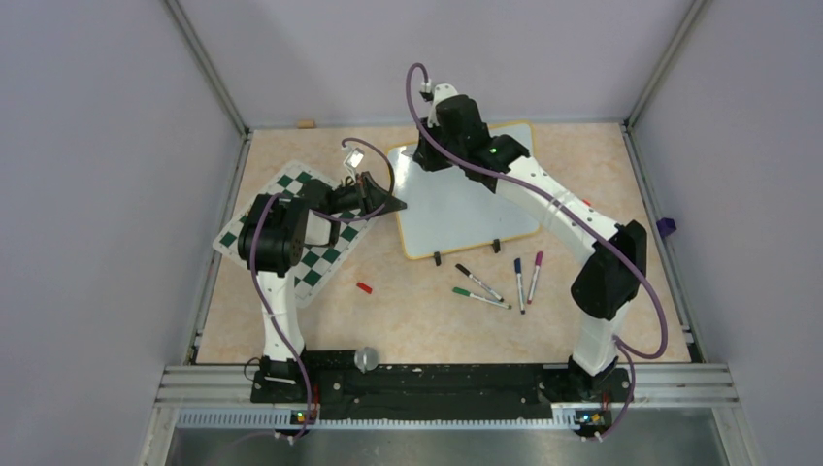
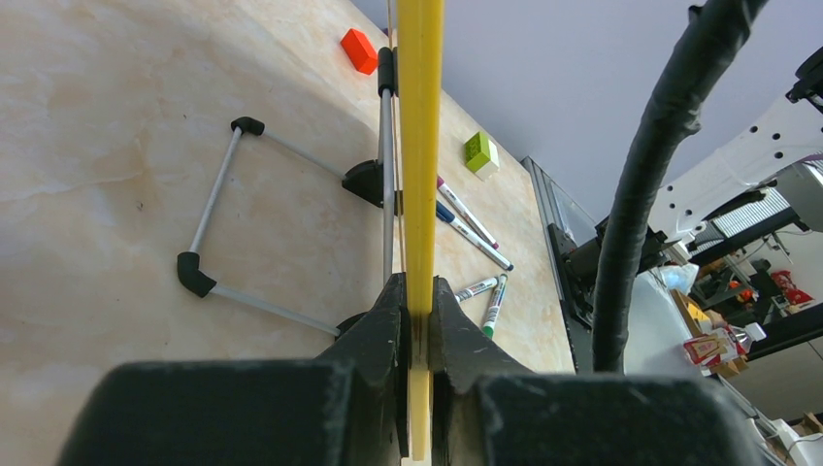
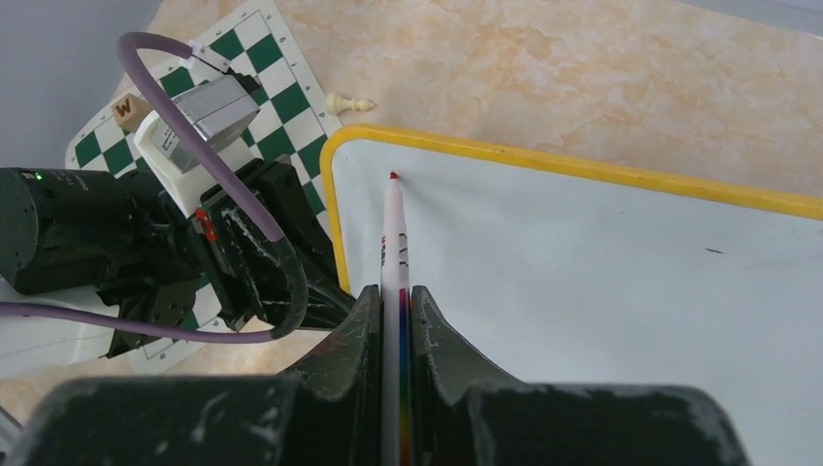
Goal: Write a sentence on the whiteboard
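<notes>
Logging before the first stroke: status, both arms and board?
Left fingers shut on whiteboard frame. Right fingers shut on marker, tip near its corner. Spare markers lie beside it.

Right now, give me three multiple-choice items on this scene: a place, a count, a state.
1. Where is the held marker's tip? A) on the chess mat B) over the whiteboard, near a corner C) on a chess piece
2. How many loose markers lie beside the whiteboard? A) two B) six C) four
3. The left gripper is: A) shut on the whiteboard's edge B) open C) holding a marker
Answers: 1 B, the right wrist view shows its red tip there; 2 C, four lie there; 3 A, it clamps the yellow edge.
</notes>
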Robot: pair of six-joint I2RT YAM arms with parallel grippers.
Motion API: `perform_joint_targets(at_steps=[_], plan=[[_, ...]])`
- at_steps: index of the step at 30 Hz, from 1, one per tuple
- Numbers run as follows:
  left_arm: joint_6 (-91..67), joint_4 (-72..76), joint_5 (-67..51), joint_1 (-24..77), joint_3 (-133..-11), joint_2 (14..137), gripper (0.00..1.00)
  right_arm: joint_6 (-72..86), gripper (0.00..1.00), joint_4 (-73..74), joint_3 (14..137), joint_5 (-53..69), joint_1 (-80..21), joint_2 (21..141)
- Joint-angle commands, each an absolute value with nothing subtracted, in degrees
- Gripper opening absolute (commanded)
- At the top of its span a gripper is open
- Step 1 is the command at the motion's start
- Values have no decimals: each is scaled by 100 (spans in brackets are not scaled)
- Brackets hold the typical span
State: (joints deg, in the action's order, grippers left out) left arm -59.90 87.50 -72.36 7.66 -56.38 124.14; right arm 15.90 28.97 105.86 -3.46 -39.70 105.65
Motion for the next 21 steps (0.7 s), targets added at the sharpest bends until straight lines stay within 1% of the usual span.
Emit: perform_joint_targets(at_steps=[1,21], plan=[[-5941,9281,-7843,923,-5572,12173,0,1652,0,2885,10690,-514,-4026,10600],[-5924,9281,-7826,923,-5559,12156,0,1712,0,2988,10040,-761,-4029,10175]])
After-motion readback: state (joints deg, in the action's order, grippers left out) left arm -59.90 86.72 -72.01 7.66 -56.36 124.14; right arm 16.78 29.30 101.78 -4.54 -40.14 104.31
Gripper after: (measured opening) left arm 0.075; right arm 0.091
